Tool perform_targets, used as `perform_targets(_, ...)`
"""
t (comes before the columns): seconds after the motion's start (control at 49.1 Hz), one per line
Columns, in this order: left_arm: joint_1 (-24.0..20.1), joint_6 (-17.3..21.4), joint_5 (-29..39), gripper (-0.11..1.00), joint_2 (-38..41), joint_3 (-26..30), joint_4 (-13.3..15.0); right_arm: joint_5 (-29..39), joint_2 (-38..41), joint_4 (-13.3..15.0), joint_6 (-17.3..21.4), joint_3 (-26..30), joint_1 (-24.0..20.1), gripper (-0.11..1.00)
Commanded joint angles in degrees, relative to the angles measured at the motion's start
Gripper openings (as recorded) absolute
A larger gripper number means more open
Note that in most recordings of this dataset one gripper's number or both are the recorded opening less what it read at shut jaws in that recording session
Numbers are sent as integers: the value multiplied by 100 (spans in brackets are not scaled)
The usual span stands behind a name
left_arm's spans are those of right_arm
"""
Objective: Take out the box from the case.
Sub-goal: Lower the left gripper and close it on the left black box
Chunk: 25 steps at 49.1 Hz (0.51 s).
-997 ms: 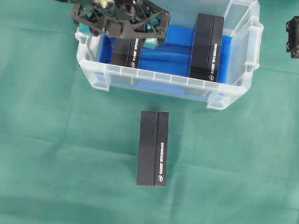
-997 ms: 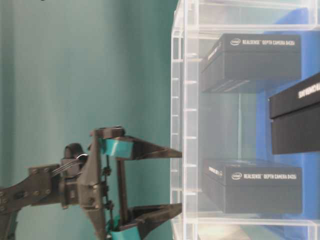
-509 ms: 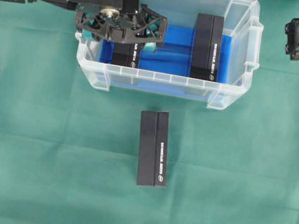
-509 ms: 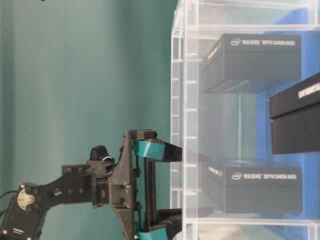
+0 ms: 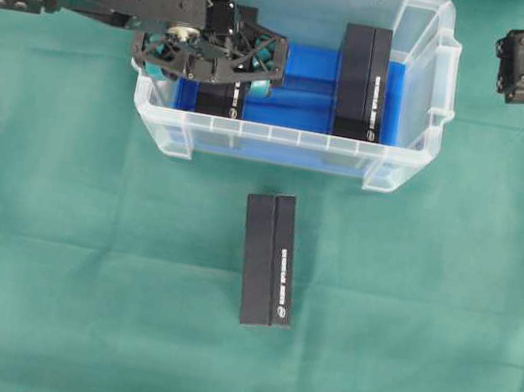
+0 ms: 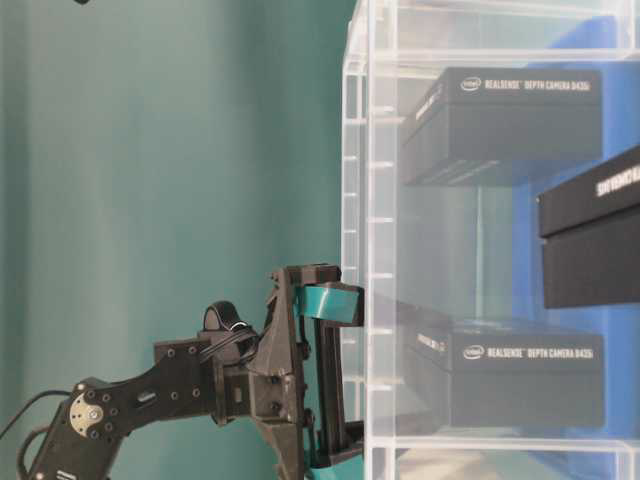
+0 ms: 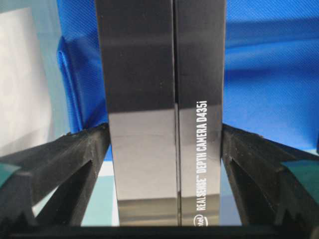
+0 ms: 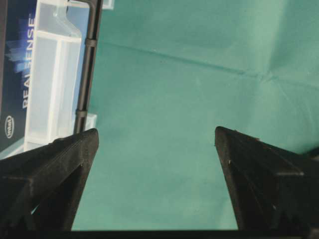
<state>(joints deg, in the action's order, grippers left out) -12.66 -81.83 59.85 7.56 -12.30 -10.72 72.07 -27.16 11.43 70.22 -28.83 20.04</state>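
black box (image 7: 164, 99) at the case's (image 5: 404, 170) left end is sitting between the left gripper's (image 7: 164, 144) open jaws. centring before closing is looking wise. the right gripper (image 8: 157, 144) is hanging open too.

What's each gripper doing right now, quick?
Left gripper: open, straddling a black box inside the case.
Right gripper: open, holding nothing.

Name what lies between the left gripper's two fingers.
In the left wrist view, a black RealSense box stands between the left gripper's fingers, over the case's blue cloth.
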Motion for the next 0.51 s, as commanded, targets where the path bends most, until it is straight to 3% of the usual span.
perform_targets(0.0, -88, 9, -18, 98, -70, -53, -53, -53, -26, 0, 0, 62, -9, 93)
perform_targets(0.265, -97, 44, -53, 95, -79, -62, -53, -149, -26, 0, 9, 62, -9, 93)
perform_targets(0.427, -97, 62, -132, 60, -88, -70, -53, -176, -26, -9, 9, 62, -9, 93)
perform_targets(0.488, -97, 62, -193, 60, -97, -79, -62, -167, -26, -9, 9, 62, -9, 93)
